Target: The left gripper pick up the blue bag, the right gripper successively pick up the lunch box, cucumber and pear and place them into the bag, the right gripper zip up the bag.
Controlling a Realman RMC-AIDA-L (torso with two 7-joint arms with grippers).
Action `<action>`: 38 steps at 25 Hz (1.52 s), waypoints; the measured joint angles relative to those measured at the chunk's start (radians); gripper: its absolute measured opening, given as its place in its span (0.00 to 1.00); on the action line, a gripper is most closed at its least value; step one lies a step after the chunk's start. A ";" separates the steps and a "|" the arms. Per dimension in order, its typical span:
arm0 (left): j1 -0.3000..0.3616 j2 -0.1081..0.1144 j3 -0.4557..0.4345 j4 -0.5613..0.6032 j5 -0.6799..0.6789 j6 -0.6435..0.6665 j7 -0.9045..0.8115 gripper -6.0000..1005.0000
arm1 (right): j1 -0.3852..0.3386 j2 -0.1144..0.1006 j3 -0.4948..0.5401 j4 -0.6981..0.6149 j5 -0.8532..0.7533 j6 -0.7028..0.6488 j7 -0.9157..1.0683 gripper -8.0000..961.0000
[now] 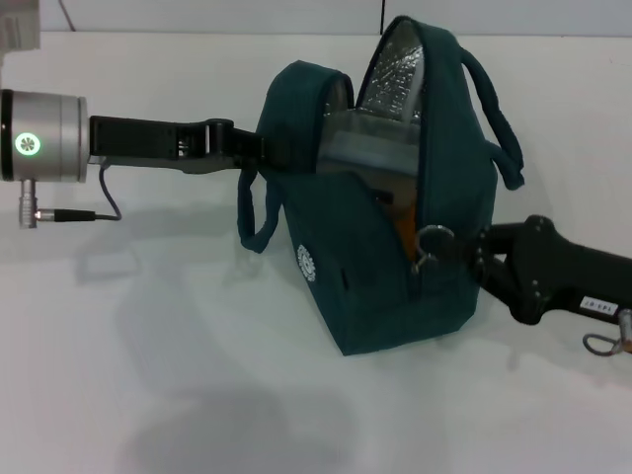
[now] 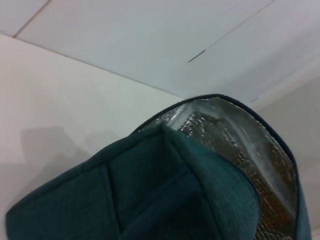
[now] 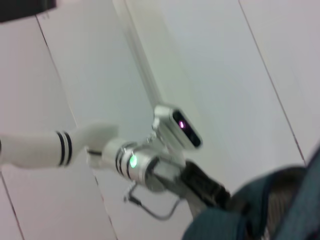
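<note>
The left gripper [image 1: 259, 148] pinches the bag [image 1: 385, 267] steady, so the right gripper [image 1: 464, 252], gripping its ring [image 1: 432, 240], can zip.

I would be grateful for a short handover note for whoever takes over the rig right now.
Left gripper: shut on the upper left edge of the blue bag, holding it upright on the table.
Right gripper: at the bag's right side, right at the zipper ring; I cannot tell if it grips it.
Inside the open top: the clear lunch box and something orange below, probably the pear. Cucumber not visible.
Done: packing appears finished.
Left: zip the bag; its foil-lined top is still open.
</note>
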 joint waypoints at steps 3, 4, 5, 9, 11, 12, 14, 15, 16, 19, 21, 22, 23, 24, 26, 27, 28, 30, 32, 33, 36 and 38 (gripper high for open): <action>0.007 -0.003 0.000 0.001 -0.011 -0.004 0.023 0.07 | 0.006 0.001 -0.003 0.000 0.026 -0.016 -0.017 0.02; 0.009 -0.004 0.000 0.002 -0.017 -0.005 0.033 0.07 | 0.007 0.001 -0.003 0.000 0.032 -0.019 -0.021 0.02; 0.011 -0.005 0.000 0.003 -0.026 -0.006 0.048 0.07 | 0.010 0.001 -0.004 0.000 0.040 -0.024 -0.026 0.02; 0.013 -0.007 0.000 0.004 -0.036 -0.011 0.090 0.07 | 0.018 0.002 -0.009 0.000 0.068 -0.043 -0.045 0.02; 0.017 -0.008 0.000 0.002 -0.037 -0.018 0.107 0.07 | 0.030 0.002 -0.010 0.003 0.069 -0.044 -0.048 0.02; 0.020 -0.009 0.000 0.001 -0.039 -0.021 0.114 0.07 | 0.035 0.002 -0.010 0.004 0.069 -0.044 -0.048 0.02; 0.031 -0.011 0.000 0.001 -0.063 -0.022 0.156 0.07 | 0.039 0.002 -0.010 0.003 0.074 -0.044 -0.052 0.02; 0.040 -0.013 0.000 0.001 -0.080 -0.022 0.182 0.07 | 0.040 0.002 -0.010 0.002 0.080 -0.045 -0.057 0.02; 0.051 -0.016 0.000 0.004 -0.107 -0.022 0.209 0.13 | 0.041 0.002 -0.011 0.001 0.090 -0.045 -0.064 0.02; 0.104 -0.022 0.000 0.013 -0.223 -0.022 0.302 0.30 | 0.050 0.002 -0.012 0.001 0.115 -0.045 -0.083 0.02; 0.136 -0.023 0.000 0.014 -0.300 -0.019 0.361 0.37 | 0.059 0.002 -0.011 -0.001 0.128 -0.045 -0.087 0.02; 0.152 -0.023 0.000 0.014 -0.332 -0.016 0.389 0.41 | 0.064 0.002 -0.011 -0.003 0.137 -0.044 -0.088 0.02; 0.161 -0.023 0.000 0.013 -0.353 -0.012 0.411 0.45 | 0.068 0.002 -0.012 -0.006 0.146 -0.043 -0.089 0.02; 0.177 -0.023 0.000 0.013 -0.384 0.000 0.448 0.50 | 0.072 0.001 -0.013 -0.008 0.159 -0.041 -0.090 0.02; 0.195 -0.024 0.000 0.009 -0.413 0.025 0.504 0.59 | 0.079 0.001 -0.015 -0.011 0.190 -0.039 -0.096 0.02; 0.206 -0.026 0.000 0.007 -0.426 0.039 0.533 0.63 | 0.085 0.002 -0.016 -0.011 0.209 -0.038 -0.102 0.02; 0.219 -0.029 0.000 0.004 -0.433 0.053 0.560 0.68 | 0.090 0.002 -0.016 -0.009 0.223 -0.037 -0.107 0.02; 0.247 -0.038 0.000 0.003 -0.437 0.077 0.611 0.70 | 0.112 0.002 -0.017 -0.004 0.246 -0.034 -0.114 0.02; 0.274 -0.047 0.000 -0.003 -0.437 0.098 0.661 0.73 | 0.142 0.001 -0.022 -0.002 0.253 -0.028 -0.113 0.02; 0.291 -0.051 0.000 -0.008 -0.438 0.111 0.693 0.74 | 0.162 0.001 -0.028 -0.001 0.254 -0.021 -0.110 0.02; 0.329 -0.060 0.000 -0.028 -0.445 0.133 0.760 0.77 | 0.208 0.002 -0.059 0.001 0.254 0.009 -0.106 0.02; 0.348 -0.065 0.000 -0.048 -0.450 0.138 0.802 0.80 | 0.239 0.002 -0.082 0.001 0.256 0.038 -0.105 0.02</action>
